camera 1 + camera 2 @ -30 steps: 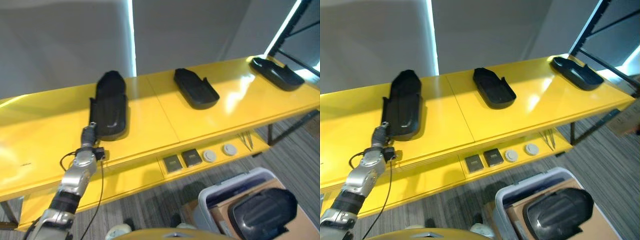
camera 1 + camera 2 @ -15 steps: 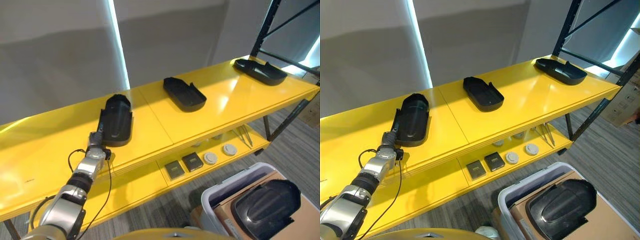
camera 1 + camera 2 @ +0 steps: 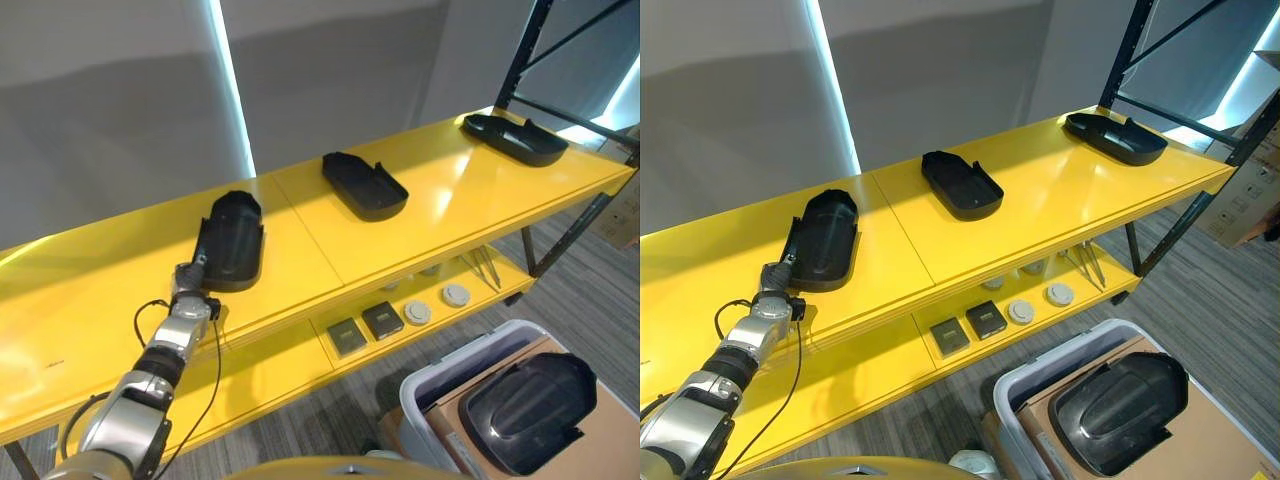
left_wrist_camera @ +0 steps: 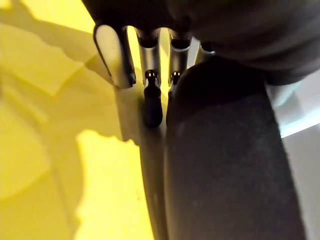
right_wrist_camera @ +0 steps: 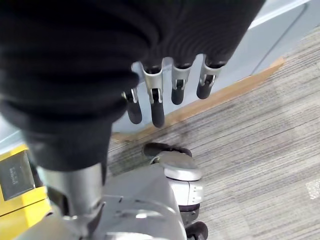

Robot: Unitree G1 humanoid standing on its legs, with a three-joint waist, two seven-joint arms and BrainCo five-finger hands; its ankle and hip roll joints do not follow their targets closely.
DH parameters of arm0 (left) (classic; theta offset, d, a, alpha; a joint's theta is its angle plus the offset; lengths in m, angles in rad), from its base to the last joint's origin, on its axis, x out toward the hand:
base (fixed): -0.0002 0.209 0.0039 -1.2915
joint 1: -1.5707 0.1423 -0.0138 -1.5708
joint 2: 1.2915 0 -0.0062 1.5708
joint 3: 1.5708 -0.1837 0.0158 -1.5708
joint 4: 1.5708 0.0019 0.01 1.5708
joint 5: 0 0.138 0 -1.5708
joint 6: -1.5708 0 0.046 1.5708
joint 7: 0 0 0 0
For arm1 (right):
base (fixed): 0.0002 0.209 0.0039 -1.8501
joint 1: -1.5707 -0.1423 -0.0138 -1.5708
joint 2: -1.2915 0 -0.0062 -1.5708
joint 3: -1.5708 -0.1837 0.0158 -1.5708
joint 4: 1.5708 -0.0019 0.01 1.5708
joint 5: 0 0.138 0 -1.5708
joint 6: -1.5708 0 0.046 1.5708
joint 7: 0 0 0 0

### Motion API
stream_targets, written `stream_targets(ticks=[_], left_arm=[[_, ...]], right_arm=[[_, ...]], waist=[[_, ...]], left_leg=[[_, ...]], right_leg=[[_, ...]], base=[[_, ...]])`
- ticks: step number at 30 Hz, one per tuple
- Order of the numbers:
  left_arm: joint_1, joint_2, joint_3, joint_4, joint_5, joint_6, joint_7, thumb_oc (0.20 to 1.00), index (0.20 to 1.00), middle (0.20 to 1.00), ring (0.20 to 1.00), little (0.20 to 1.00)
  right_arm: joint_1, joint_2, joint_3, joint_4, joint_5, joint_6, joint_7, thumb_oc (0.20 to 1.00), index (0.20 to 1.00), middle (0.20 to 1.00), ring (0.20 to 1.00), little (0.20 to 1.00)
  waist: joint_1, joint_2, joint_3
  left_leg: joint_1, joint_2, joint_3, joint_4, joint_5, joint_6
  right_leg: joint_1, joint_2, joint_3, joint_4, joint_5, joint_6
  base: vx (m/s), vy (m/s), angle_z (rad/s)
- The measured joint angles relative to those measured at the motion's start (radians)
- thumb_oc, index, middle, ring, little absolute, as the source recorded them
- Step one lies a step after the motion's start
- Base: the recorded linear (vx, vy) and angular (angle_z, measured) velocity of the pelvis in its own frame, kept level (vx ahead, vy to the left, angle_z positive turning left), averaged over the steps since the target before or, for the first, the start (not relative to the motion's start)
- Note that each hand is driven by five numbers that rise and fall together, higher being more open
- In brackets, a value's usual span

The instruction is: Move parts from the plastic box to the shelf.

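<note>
left hand [image 4: 152, 95]: we are resting it at the near end of the leftmost black part [image 3: 232, 240] on the yellow shelf [image 3: 420, 215]; the fingers are still mostly curled at the part's left edge, just starting to open, so we are judging this a nudge or a release rather than a grasp.
right hand [image 5: 165, 95]: we are letting it hang idle over the carpet, fingers relaxed and holding nothing.
parts on the shelf: three black moulded parts are lying on the top board, the leftmost one, a middle part [image 3: 364, 186] and a far part [image 3: 514, 138], well apart from each other, likely so each stays easy to reach.
plastic box [image 3: 1035, 385]: it is standing on the floor below the shelf's right end, and one black part [image 3: 1120, 412] is lying in it on a cardboard liner, not yet moved.
lower shelf: small square and round pieces [image 3: 400, 316] are sitting there, untouched.
</note>
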Motion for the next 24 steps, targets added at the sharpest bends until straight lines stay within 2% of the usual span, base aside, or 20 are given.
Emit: stream_targets(ticks=[12,13,15,17,18,19,21,24], left_arm=[[0.001,-0.006,0.017,0.003,0.0,-0.028,0.001,1.0,1.0,1.0,1.0,1.0],[-0.018,0.0,0.021,0.0,0.0,-0.041,0.002,1.0,1.0,1.0,1.0,1.0],[-0.028,-0.004,-0.006,0.004,-0.041,-0.082,0.035,1.0,1.0,1.0,1.0,1.0],[-0.075,-0.002,-0.025,0.001,-0.06,-0.113,0.066,1.0,1.0,1.0,1.0,1.0],[-0.08,-0.002,-0.025,0.001,-0.061,-0.114,0.067,1.0,1.0,1.0,1.0,1.0],[-0.131,0.0,-0.027,-0.011,-0.064,-0.117,0.069,1.0,1.0,1.0,1.0,1.0],[-0.133,0.0,-0.027,-0.027,-0.071,-0.117,0.07,1.0,1.0,1.0,1.0,1.0],[-0.133,-0.011,-0.027,-0.042,-0.073,-0.117,0.07,1.0,1.0,1.0,1.0,1.0]], right_arm=[[0.0,0.0,0.003,-0.001,0.004,0.002,0.002,1.0,1.0,1.0,1.0,1.0],[-0.003,-0.003,0.003,-0.014,0.01,0.002,0.003,1.0,1.0,1.0,1.0,1.0],[-0.011,-0.011,0.002,-0.013,0.075,-0.011,0.004,1.0,1.0,1.0,1.0,1.0],[-0.037,-0.02,-0.001,-0.016,0.128,-0.04,0.011,1.0,1.0,1.0,1.0,1.0],[-0.037,-0.02,-0.001,-0.016,0.13,-0.042,0.011,1.0,1.0,1.0,1.0,1.0],[-0.064,-0.012,-0.027,-0.047,0.15,-0.043,0.011,1.0,1.0,1.0,1.0,1.0],[-0.072,0.003,-0.032,-0.077,0.15,-0.043,0.01,1.0,1.0,1.0,1.0,1.0],[-0.081,0.013,-0.031,-0.09,0.148,-0.04,0.01,1.0,1.0,1.0,1.0,1.0]], waist=[[0.004,-0.003,0.002],[0.003,-0.002,0.033],[-0.002,-0.003,0.035],[-0.006,-0.013,0.062],[-0.007,-0.013,0.067],[-0.017,-0.031,0.121],[-0.03,-0.048,0.135],[-0.026,-0.064,0.146]], left_leg=[[0.002,0.0,-0.001,-0.011,0.005,-0.002],[0.009,0.002,-0.002,-0.012,0.004,-0.002],[-0.024,0.002,-0.011,0.017,-0.003,0.002],[-0.085,-0.004,-0.023,0.079,-0.013,0.008],[-0.088,-0.005,-0.024,0.084,-0.014,0.01],[-0.097,-0.021,-0.022,0.112,-0.033,0.031],[-0.084,-0.029,-0.019,0.109,-0.036,0.031],[-0.069,-0.031,-0.018,0.097,-0.036,0.031]], right_leg=[[0.003,0.003,-0.003,-0.009,0.0,0.0],[0.024,0.008,-0.005,-0.031,0.001,0.0],[-0.03,0.002,0.017,0.03,-0.019,0.006],[-0.115,-0.026,0.03,0.129,-0.056,0.002],[-0.119,-0.027,0.031,0.134,-0.056,0.003],[-0.142,-0.048,0.048,0.188,-0.065,0.015],[-0.135,-0.055,0.062,0.182,-0.066,0.016],[-0.115,-0.049,0.074,0.158,-0.06,0.025]], base=[[0.0,0.0,0.0],[-0.01,0.038,0.0],[-0.05,0.168,-0.01],[-0.01,0.219,0.05],[0.07,0.158,0.02],[0.07,0.09,-0.04],[0.08,0.018,-0.05],[0.07,-0.029,0.0]])
